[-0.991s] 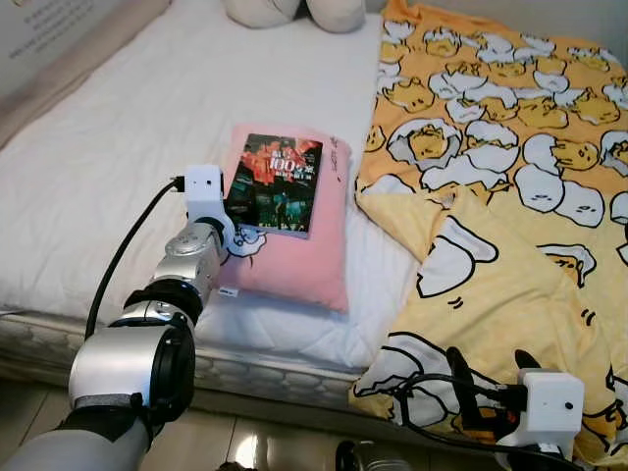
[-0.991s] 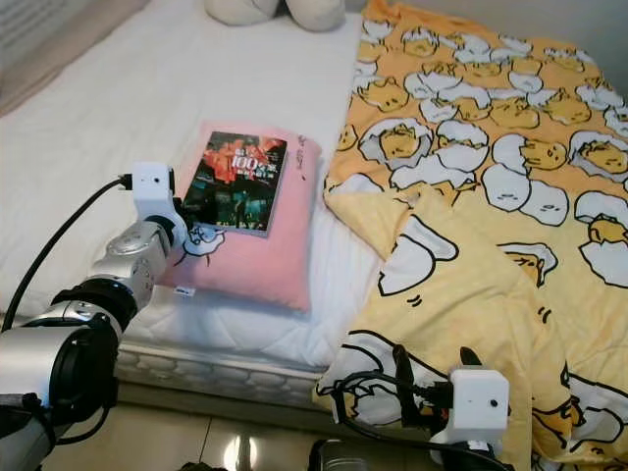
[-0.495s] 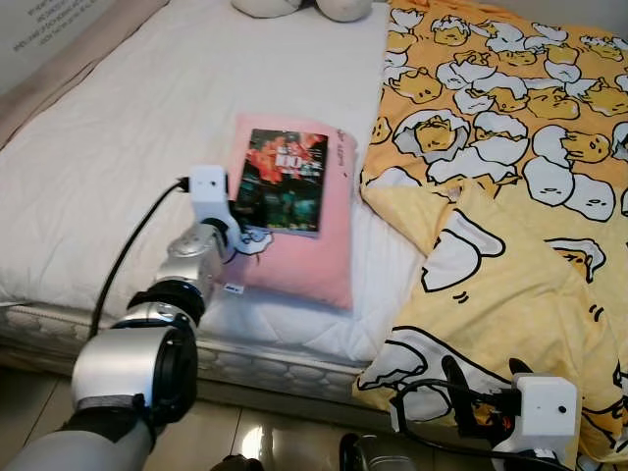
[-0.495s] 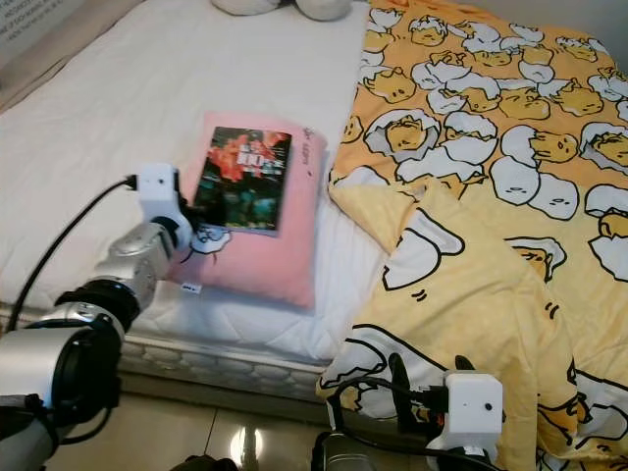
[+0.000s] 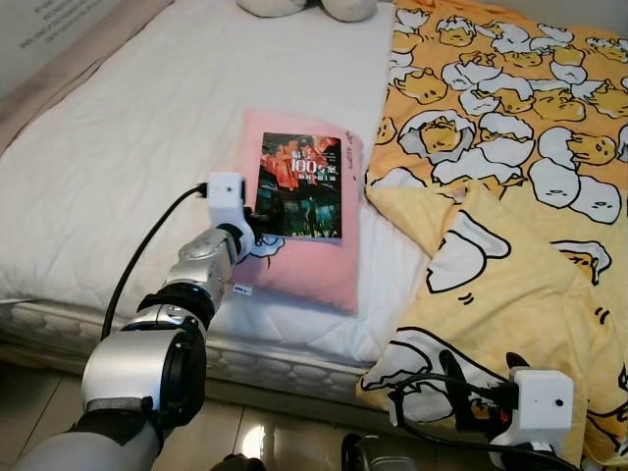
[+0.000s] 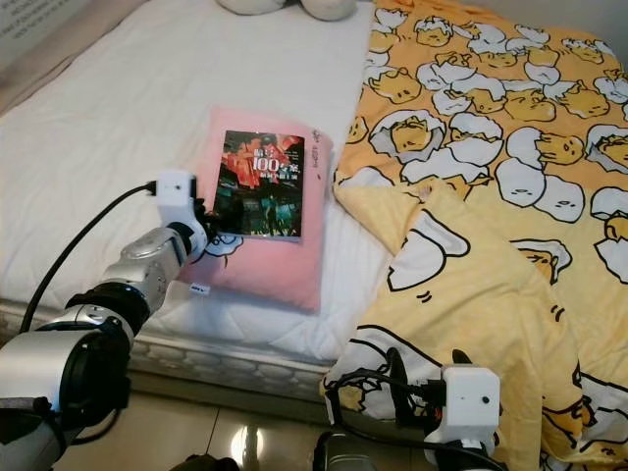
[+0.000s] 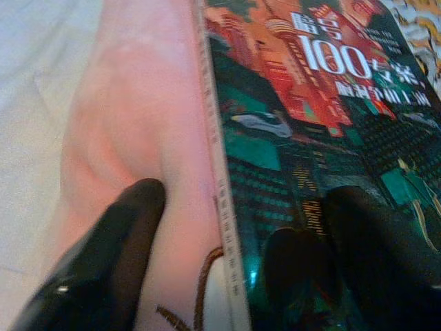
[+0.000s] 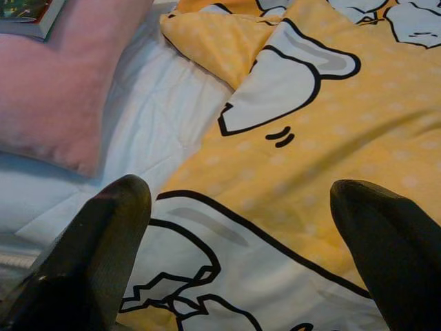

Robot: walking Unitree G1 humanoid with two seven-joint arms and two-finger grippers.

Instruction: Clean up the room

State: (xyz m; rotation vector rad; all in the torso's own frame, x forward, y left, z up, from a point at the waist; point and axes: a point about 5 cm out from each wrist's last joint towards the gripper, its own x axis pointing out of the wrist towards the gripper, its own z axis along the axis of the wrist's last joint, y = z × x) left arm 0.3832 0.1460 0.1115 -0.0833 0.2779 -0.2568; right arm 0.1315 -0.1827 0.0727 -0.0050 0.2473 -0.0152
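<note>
We are holding our right gripper (image 8: pixel 227 269) with jaws wide over the yellow duvet (image 5: pixel 510 265) at the bed (image 5: pixel 118 157) edge | left gripper (image 7: pixel 241 255) is straddling the book (image 5: pixel 302 186) edge, jaws apparently open | book is lying on the pink pillow (image 5: pixel 304 265).

My head cams look down on the bed (image 5: pixel 147 128); left wrist cam sits close on the book (image 7: pixel 310 138), shared.

plush toys (image 5: pixel 306 8) cut off at top edge, small cover text on book (image 5: pixel 301 186) unreadable
</note>
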